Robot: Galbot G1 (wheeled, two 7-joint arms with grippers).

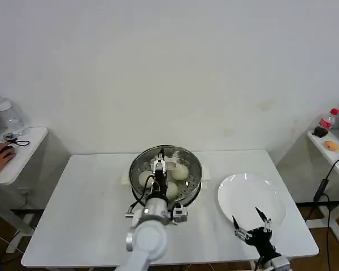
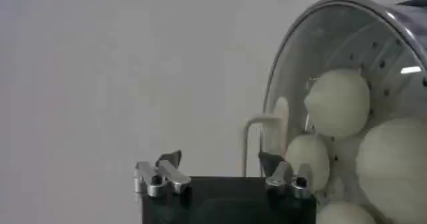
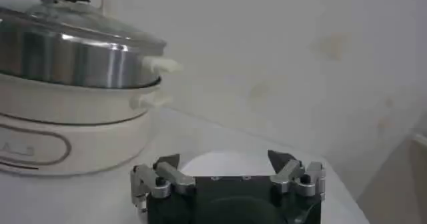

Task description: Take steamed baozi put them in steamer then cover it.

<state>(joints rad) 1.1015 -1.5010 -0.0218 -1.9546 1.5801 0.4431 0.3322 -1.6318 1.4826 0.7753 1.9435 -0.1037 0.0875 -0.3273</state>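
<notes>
your white bench (image 1: 85, 209) carries the steamer (image 1: 165, 173) at its middle, the glass cover (image 1: 183, 155) on it and baozi (image 1: 180, 171) inside. a bare white plate (image 1: 251, 197) sits right. your left tool (image 1: 164, 165) spreads open, empty, above the cover; your right tool (image 1: 253, 223) spreads open, empty, over the plate's near rim.

The head camera looks down on the table (image 1: 90, 214) from above, while both wrist cameras sit low, sharing the steamer (image 3: 73, 59) close up.

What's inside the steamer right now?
Under the glass cover, baozi sit on the perforated tray of the steamer. Left gripper hides part of the inside, so no count.
</notes>
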